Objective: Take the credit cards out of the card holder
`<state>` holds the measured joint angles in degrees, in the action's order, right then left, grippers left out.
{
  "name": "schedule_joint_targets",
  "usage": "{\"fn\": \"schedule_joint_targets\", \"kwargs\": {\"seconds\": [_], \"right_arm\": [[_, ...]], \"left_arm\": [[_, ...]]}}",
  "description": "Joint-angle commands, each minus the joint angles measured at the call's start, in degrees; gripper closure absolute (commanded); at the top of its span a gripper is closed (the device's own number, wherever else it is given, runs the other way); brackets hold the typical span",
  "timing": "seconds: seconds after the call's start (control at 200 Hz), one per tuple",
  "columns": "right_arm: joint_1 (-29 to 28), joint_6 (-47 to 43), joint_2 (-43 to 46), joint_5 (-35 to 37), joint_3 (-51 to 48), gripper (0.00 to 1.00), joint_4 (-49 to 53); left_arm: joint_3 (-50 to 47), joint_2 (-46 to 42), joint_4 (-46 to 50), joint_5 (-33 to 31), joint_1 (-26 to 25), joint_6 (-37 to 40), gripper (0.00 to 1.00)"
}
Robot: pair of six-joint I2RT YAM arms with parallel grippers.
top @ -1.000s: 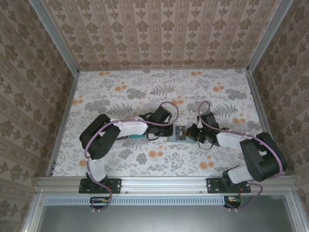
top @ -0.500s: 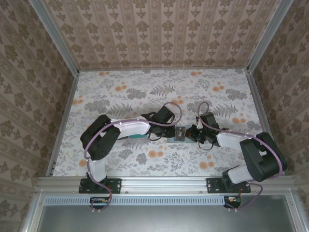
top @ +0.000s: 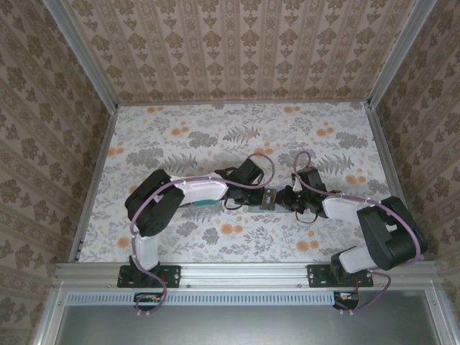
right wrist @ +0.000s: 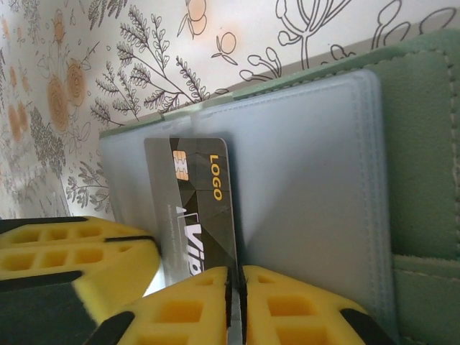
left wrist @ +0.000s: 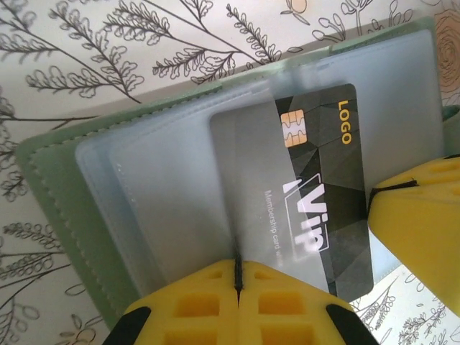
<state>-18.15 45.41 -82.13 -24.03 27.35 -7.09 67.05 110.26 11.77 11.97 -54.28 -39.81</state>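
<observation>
Holder [left wrist: 50, 187] lies open on the table [top: 180, 136], between the two arms. Left end effector [left wrist: 237, 277]: fingers pressed together, pinching a clear sleeve [left wrist: 165, 194] of the holder. Right end effector [right wrist: 236, 280]: fingers all but closed, opening slightly at the edge of a dark card [right wrist: 190, 208] lying half under that sleeve. A teal card [top: 204, 204] lies on the table left of the holder, partly beneath the left arm.

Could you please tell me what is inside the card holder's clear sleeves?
One dark card with a gold chip and "LOGO" sits in the card holder's frosted sleeves. The left gripper covers part of its lower edge; cards deeper in the stack, if any, cannot be seen.
</observation>
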Motion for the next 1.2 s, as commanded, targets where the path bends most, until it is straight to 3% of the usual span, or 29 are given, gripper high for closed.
{"fn": "schedule_joint_targets", "kwargs": {"seconds": [0.0,0.115,0.39,0.495,0.57,0.61,0.805,1.05,1.195], "right_arm": [[0.2,-0.7,-0.9,-0.2,0.4,0.83,1.0],[0.2,-0.6,-1.6,-0.4,0.5,0.77,0.4],[-0.2,0.4,-3.3,-1.8,0.8,0.77,-2.1],[-0.2,0.8,-3.7,-2.3,0.9,0.86,-2.6],[-0.1,0.8,-3.3,-1.7,0.8,1.0,-2.0],[0.0,0.8,-2.7,-1.1,0.5,1.0,-1.5],[2.8,-0.5,2.1,0.0,-1.4,1.0,2.1],[8.8,-3.9,13.8,-0.5,-3.7,1.0,9.7],[9.6,-5.8,21.9,0.4,-3.4,1.0,15.1]], "left_arm": [[-0.8,0.7,-0.2,0.5,0.4,0.3,0.96],[-1.3,0.8,-0.1,0.5,0.5,0.2,0.96],[-2.0,0.7,-0.3,1.0,0.5,-0.1,0.97],[-2.0,0.5,-0.3,0.9,0.5,0.1,0.97],[-2.0,0.3,-0.2,0.6,0.5,0.0,0.97],[-2.0,0.2,0.0,0.6,0.4,0.2,0.97],[-2.8,-0.8,0.1,0.3,1.2,0.3,0.97],[-2.8,-1.8,0.3,0.4,1.6,0.9,0.97],[-2.1,-2.9,0.4,0.8,1.6,1.1,0.97]]}}
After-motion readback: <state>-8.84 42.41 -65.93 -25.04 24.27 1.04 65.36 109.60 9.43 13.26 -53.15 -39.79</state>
